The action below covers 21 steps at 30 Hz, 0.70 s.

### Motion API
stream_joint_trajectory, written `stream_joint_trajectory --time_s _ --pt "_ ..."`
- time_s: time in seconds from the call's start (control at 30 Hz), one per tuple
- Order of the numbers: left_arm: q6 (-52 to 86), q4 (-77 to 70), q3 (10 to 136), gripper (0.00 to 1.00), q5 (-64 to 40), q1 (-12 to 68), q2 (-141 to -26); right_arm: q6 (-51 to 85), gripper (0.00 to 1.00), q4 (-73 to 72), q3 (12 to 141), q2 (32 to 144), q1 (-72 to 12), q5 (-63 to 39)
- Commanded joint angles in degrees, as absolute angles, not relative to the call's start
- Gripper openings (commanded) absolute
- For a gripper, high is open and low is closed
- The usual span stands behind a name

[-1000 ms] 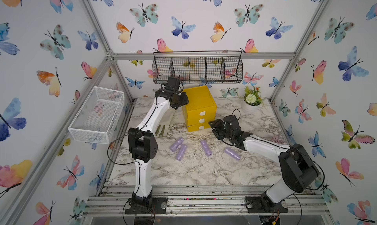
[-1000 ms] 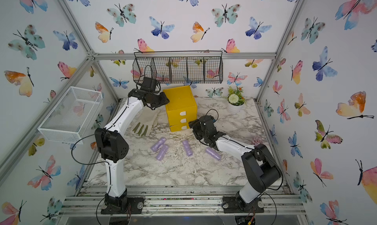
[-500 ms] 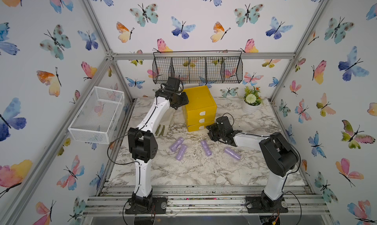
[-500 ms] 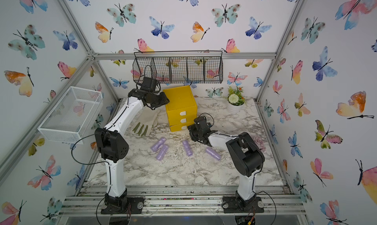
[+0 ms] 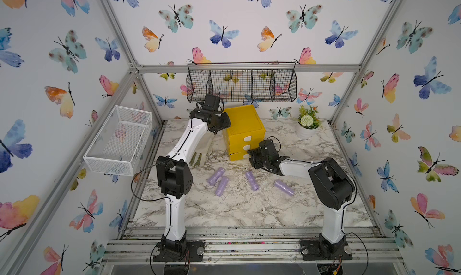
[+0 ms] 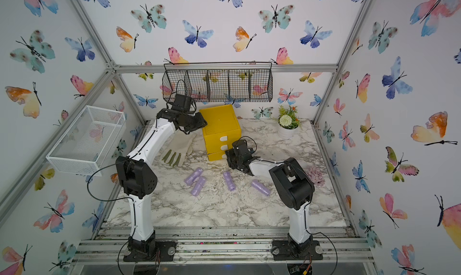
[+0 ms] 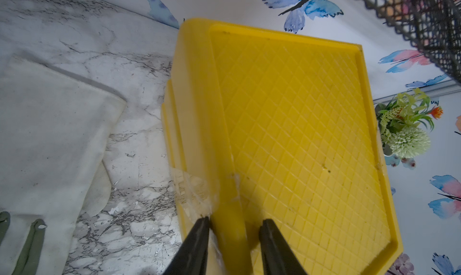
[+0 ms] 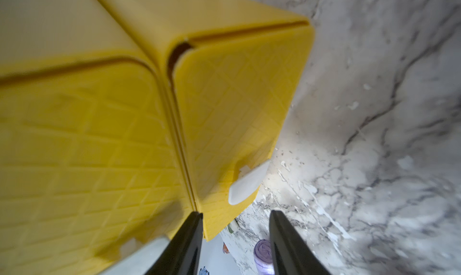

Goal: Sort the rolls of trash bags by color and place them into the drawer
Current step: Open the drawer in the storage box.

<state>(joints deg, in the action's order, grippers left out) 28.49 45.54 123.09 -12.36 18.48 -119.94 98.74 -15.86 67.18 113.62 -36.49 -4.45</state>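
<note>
Left gripper [image 7: 234, 222] clamped on top corner rim of drawer [image 5: 245, 123]. Right gripper [image 8: 235, 214] jaws apart, nothing held, astride lowest front's edge, short of white tab [image 8: 248, 184]. Count: 3 tabs, 4 purple rolls [image 5: 216, 176] [image 5: 221, 185] [image 5: 252, 180] [image 5: 284, 187] loose on table [image 5: 237, 211] before the drawer, clear of its edges; bare marble toward arm bases

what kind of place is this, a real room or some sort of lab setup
Most likely a robot test cell dressed as a home corner: butterfly-papered walls on a bare aluminium frame, and a left arm and right arm bolted to a rail beside a marble-look tabletop.
</note>
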Motion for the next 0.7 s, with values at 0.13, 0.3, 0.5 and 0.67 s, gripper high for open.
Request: stream_joint_trajectory --time_s 0.13,0.3,0.5,0.67 --pt "28.1 50.2 120.5 0.38 -14.0 18.7 -120.5 99.7 0.48 -16.9 69.4 116.3 -37.2 -2.0" --pt "28.2 50.0 120.3 0.39 -14.1 18.6 -120.3 100.1 0.48 -16.9 69.8 117.9 -37.3 -0.5" --pt "28.1 50.0 120.3 0.38 -14.7 18.6 -120.5 100.5 0.48 -16.2 67.7 118.2 -37.4 3.3" --pt "28.1 49.9 120.1 0.38 -14.3 18.6 -120.2 100.0 0.44 -16.4 66.0 118.2 -37.5 1.3"
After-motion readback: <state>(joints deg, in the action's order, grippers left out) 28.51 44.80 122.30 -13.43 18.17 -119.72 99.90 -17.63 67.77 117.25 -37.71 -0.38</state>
